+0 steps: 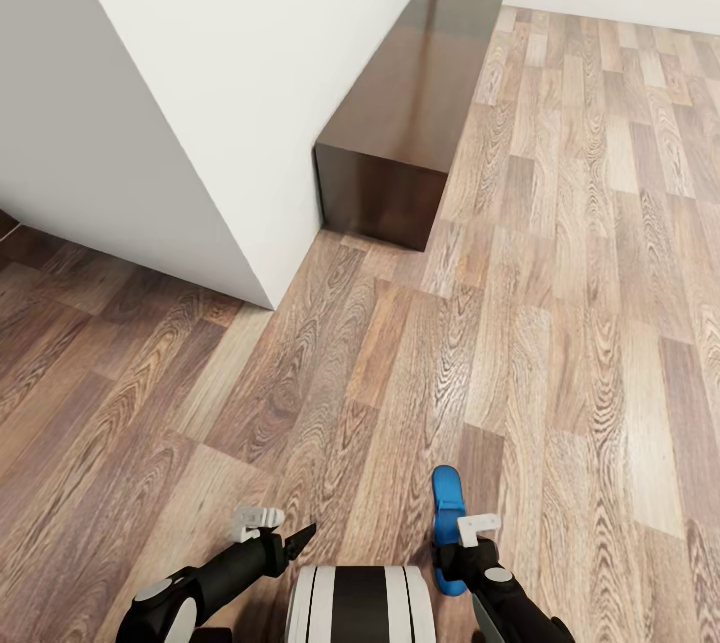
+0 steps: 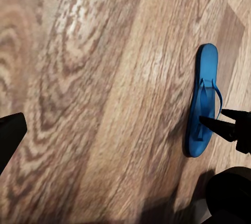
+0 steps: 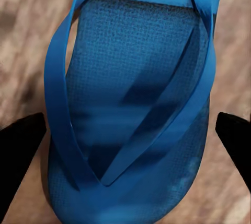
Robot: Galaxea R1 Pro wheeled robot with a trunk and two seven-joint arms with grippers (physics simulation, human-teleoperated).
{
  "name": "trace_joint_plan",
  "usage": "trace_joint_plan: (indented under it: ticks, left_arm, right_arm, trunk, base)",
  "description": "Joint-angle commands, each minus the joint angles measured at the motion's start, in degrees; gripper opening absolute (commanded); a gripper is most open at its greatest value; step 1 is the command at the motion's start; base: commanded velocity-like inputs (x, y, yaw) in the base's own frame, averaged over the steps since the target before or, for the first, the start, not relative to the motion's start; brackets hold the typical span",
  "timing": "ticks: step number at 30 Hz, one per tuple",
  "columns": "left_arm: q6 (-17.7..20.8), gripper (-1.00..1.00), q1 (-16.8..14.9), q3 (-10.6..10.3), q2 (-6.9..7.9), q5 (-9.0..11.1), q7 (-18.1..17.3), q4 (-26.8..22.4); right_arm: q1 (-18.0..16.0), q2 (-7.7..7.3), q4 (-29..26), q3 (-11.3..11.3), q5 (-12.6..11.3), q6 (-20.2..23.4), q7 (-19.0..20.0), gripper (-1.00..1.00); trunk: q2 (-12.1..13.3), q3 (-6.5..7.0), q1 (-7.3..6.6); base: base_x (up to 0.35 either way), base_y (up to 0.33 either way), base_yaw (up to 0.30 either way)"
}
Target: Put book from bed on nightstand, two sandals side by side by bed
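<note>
Head view: a blue sandal lies on the wood-plank floor at the lower centre, the right hand directly over it. The left hand, lower left, holds nothing, its fingers spread open. A dark wooden cabinet stands against the white wall at the top.

Left wrist view: the sandal lies at right, dark fingertips spread over it.

Right wrist view: the sandal sits between spread fingers.

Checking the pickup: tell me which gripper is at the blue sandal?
The right gripper is at the blue sandal, fingers open on either side. The left gripper hangs over bare wood floor.
</note>
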Motion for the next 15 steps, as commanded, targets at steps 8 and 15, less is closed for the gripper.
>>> trace_joint_plan:
  ticks: [8, 15]
  left_arm:
    - [0.48, 1.0, -0.01, -0.04, 0.03, 0.6, 0.06, -0.03]
    - [0.48, 1.0, -0.01, -0.04, 0.03, 0.61, 0.06, -0.03]
  right_arm:
    - [0.0, -0.07, -0.12, 0.26, 0.2, 0.43, -0.31, -1.0]
    - [0.0, -0.12, -0.12, 0.26, 0.17, 0.42, -0.32, -1.0]
  trunk:
    - [-0.01, -0.03, -0.01]
    - [-0.01, -0.03, -0.01]
  base:
    - [0.0, 0.0, 0.0]
    - [0.0, 0.0, 0.0]
